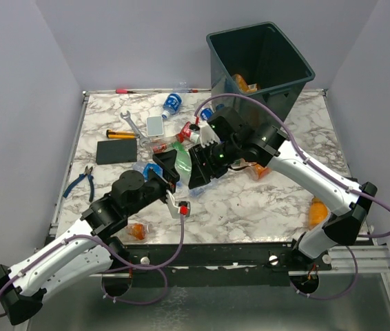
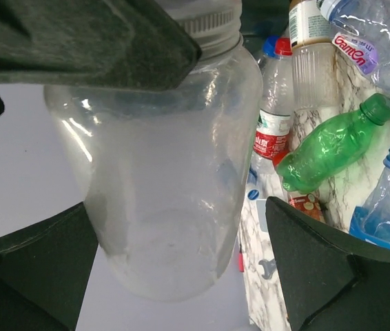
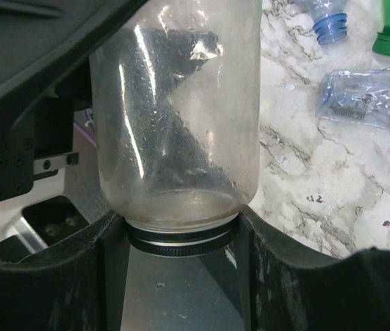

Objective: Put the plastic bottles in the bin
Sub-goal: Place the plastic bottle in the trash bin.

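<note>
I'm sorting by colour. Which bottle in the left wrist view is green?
The green bottle, lying slanted at middle right between the clear red-labelled bottle and the crumpled blue bottle. No other bottle there is green.

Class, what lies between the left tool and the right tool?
A clear jar, body in the left tool, lid in the right tool; both wrist views show it.

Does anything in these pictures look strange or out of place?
Yes. A wide clear jar with a metal screw lid sits between both claws: the right claw grips its lid end, and the left claw flanks its body. It looks unlike the drink bottles nearby, such as the green plastic bottle.
</note>
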### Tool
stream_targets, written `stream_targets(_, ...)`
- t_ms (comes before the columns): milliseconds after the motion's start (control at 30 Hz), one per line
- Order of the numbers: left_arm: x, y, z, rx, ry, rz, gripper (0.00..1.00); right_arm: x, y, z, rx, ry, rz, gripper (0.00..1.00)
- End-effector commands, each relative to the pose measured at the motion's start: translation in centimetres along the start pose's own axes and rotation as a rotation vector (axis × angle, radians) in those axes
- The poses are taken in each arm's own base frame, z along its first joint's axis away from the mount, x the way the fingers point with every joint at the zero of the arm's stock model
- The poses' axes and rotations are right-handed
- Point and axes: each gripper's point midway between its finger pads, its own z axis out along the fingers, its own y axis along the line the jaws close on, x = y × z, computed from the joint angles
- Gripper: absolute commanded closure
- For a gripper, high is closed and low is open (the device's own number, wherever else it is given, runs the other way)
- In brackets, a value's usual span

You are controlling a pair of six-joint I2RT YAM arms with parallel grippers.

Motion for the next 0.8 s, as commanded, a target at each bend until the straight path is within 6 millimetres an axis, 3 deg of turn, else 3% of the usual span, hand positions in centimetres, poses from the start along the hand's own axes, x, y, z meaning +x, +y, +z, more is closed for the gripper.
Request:
stream_targets(0, 0.3, 0.3, 0.6, -0.022, 0.027, 0.019, 0.01, 1.2, 1.3, -0.6, -0.075, 0.038, -0.053, 0.99)
stream_targets(100, 0.3, 0.0, 0.9, -0.013, 0.033, 0.017, 0.05, 1.6, 1.5, -0.9, -0.089, 0.041, -0.059, 0.99)
stream_targets(400, -0.1, 0.3, 0.9, -0.057, 0.020, -0.057, 0.40, 2.2, 1.8, -1.9, -0.102, 0.035, -0.069, 0.99)
stream_targets(633, -0.3, 0.7, 1.0, -0.073, 0.015, -0.070, 0.50, 2.0, 2.4, -2.8, -0.120, 0.013, -0.075, 1.00)
stream_targets(667, -0.3, 0.7, 1.0, -0.076, 0.015, -0.072, 0.60, 1.9, 2.6, -3.0, -0.125, 0.006, -0.078, 0.98)
stream_targets(767, -0.4, 0.7, 1.1, -0.083, 0.013, -0.078, 0.71, 1.8, 3.0, -3.4, -0.138, -0.008, -0.082, 0.72)
